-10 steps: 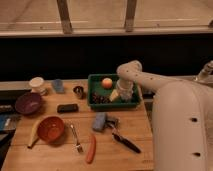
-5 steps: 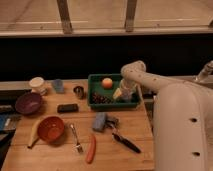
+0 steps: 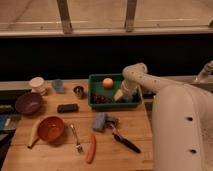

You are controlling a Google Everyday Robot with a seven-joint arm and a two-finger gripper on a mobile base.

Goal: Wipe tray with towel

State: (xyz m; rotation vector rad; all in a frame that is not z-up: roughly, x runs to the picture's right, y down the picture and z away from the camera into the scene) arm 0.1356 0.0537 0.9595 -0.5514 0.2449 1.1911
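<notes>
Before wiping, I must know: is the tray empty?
Not empty. The tray holds an orange ball, dark bits and the towel; the claw is at its right end.

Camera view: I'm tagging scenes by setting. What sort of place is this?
Likely a kitchen-style counter: wooden tabletop, red bowl, fork, and the gripper down at the green tray's right end.

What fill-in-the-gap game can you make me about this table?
The tray is coloured ___. The gripper hangs inside the ___, by the pale towel. The fork lies just right of the red ___. Missing words: green; tray; bowl.
</notes>
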